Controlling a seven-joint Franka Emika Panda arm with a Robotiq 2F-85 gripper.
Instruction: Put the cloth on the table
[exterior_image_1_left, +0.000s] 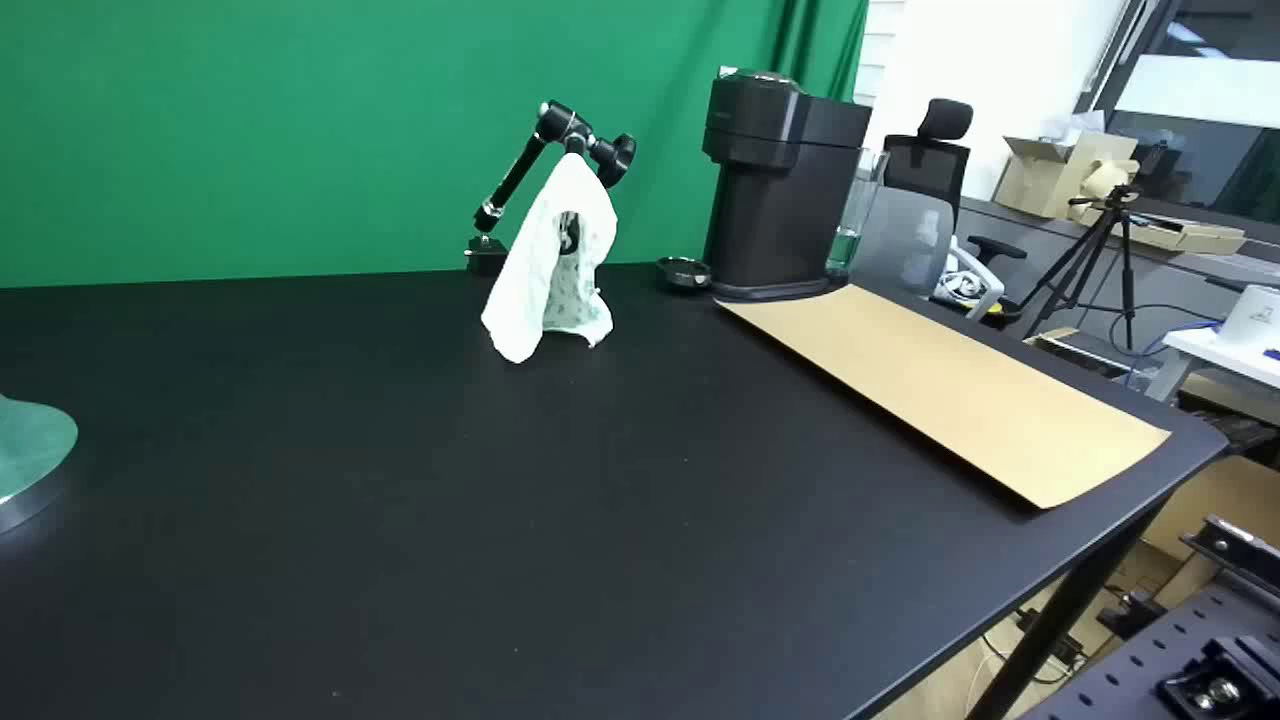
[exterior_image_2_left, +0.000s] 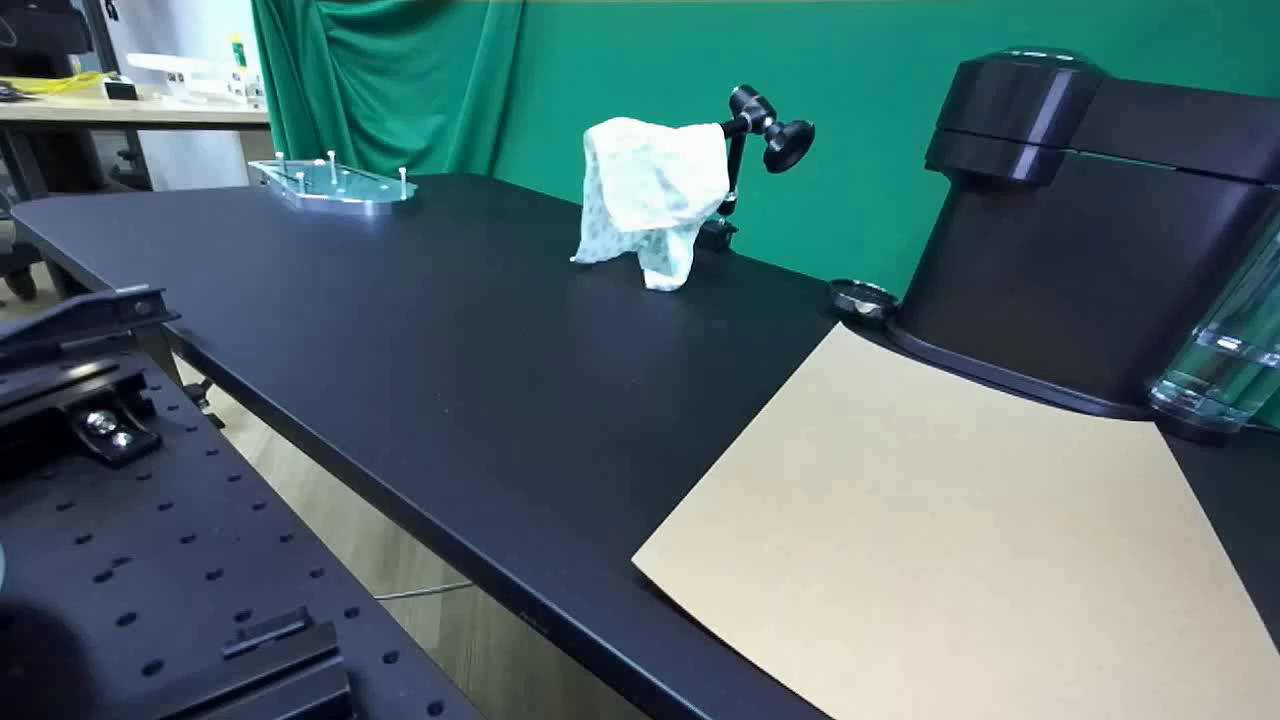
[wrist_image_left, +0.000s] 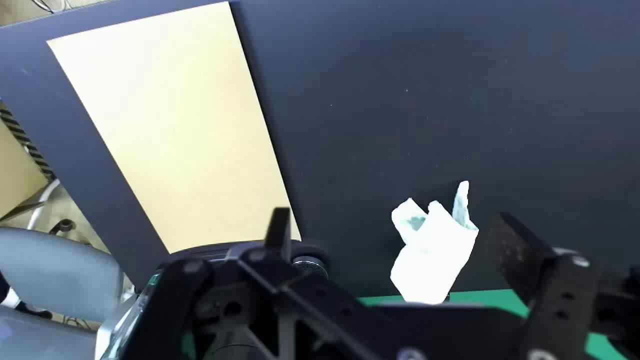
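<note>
A white cloth (wrist_image_left: 432, 255) hangs within the span of a Robotiq gripper (wrist_image_left: 395, 230), as seen from the wrist, above the black table (wrist_image_left: 380, 100) where it is yet to be laid. The lone arm's fingers (wrist_image_left: 278, 230) are spread wide and grip nothing. The cloth sits off centre between them, closer to the finger at the right of the wrist view, a narrow gap showing. Its depth past the tips cannot be read; neither exterior view shows the gripper, which suggests the two are well apart.

The cloth's longer axis runs roughly across the line joining the fingertips, so closing would likely pinch its narrow width. In both exterior views it hangs draped over a black articulated mounting arm (exterior_image_1_left: 562, 124), lower corners near the tabletop; whether they touch cannot be told. The approach probably calls for a shift toward the right-hand finger's side, then a descent.

That mount looks the chief obstacle: its knob (exterior_image_1_left: 615, 160) juts out beside the cloth, and a deep grip could catch metal with fabric. A green curtain (exterior_image_1_left: 300, 130) rises behind. On the left-hand finger's side stand a coffee machine (exterior_image_1_left: 780, 200) and a small round dark dish (wrist_image_left: 311, 265); a tan paper sheet (wrist_image_left: 170, 130) lies outside that finger, past its tip. Toward the gripper's opposite side, a clear plate with upright pegs (exterior_image_2_left: 345, 195) rests well apart from the cloth.
</note>
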